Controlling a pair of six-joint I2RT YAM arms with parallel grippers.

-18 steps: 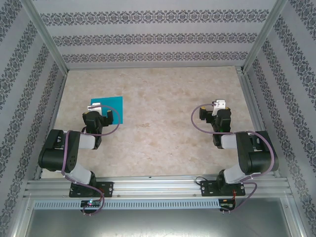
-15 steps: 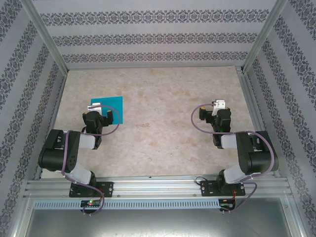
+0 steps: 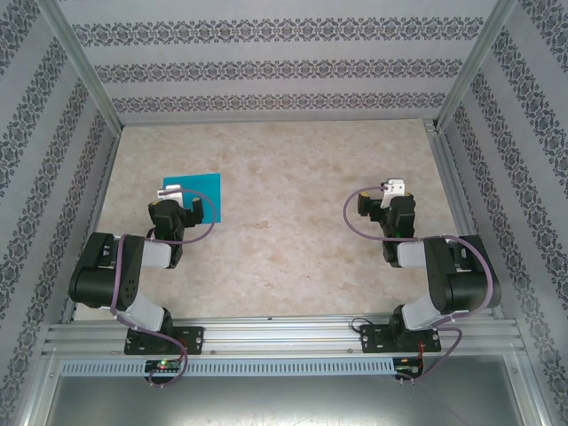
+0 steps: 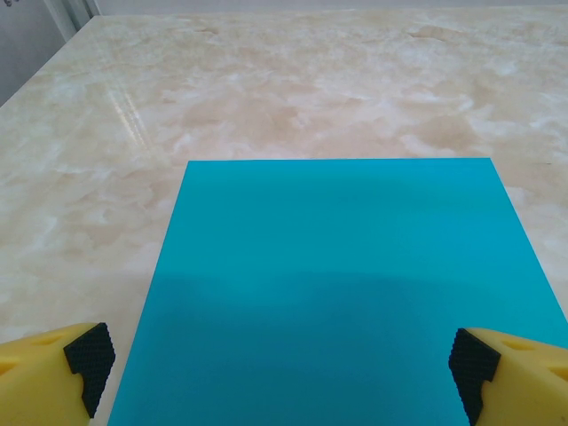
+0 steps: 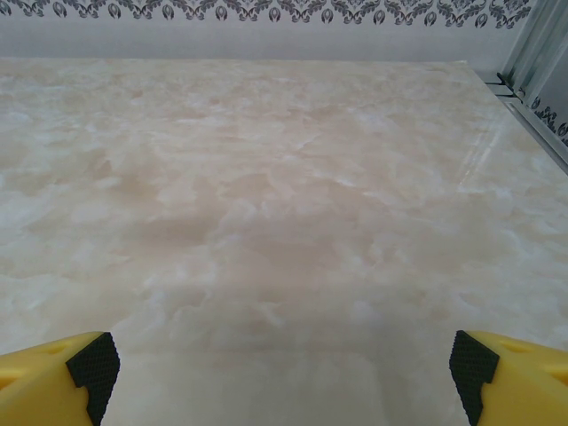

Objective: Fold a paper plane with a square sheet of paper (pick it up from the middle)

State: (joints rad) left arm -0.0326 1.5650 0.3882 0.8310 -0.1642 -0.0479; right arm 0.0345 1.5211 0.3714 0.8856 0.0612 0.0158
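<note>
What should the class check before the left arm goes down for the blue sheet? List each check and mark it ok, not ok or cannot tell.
1. The square sheet of paper lies flat and unfolded on the table: ok.
2. The left fingers are spread wide and hold nothing: ok.
3. The sheet sits between the left fingers in the left wrist view, roughly centred: ok.
4. The right fingers are open and empty over bare table, away from the sheet: ok.
5. The gap between the left fingers and the sheet: cannot tell.
6. The sheet's near edge is out of frame, so where its middle lies: cannot tell.
</note>
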